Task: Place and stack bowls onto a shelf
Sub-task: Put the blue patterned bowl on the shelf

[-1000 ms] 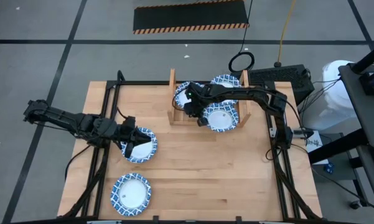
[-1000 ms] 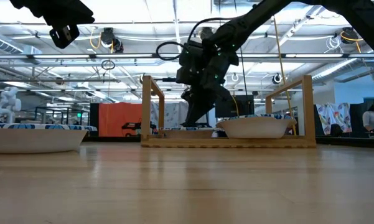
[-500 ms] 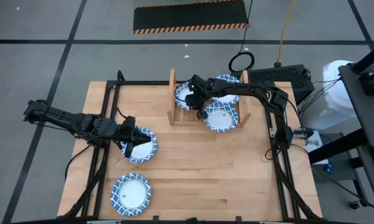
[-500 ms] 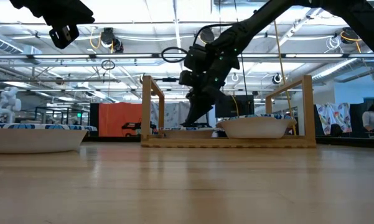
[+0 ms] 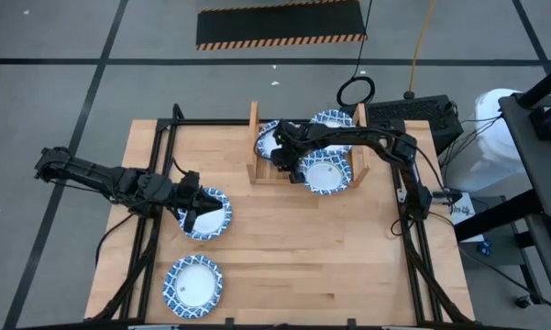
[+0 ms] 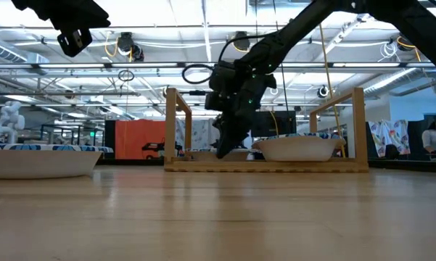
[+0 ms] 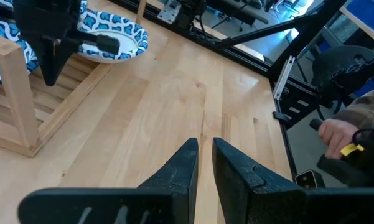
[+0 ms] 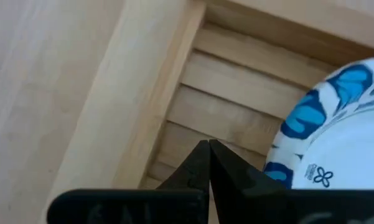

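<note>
three bowls [image 5: 327,173] sit on the shelf [image 5: 254,137] beside the closed, empty right end effector [image 5: 285,166]; two bowls [image 5: 193,280] wait on the tabletop [image 5: 284,257], one under the narrowly parted left end effector [image 5: 194,209].

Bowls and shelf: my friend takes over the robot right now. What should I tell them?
Left gripper: fingers slightly apart, empty, raised above a table bowl.
Right gripper: shut, empty, low over the shelf slats.
On the shelf: a back-left bowl, a back-right bowl and a front-right bowl.
On the table: the bowl under the left gripper and a nearer bowl.
Only five bowls show.
Left to do: move both table bowls to the shelf and stack; no stack shows yet.
</note>
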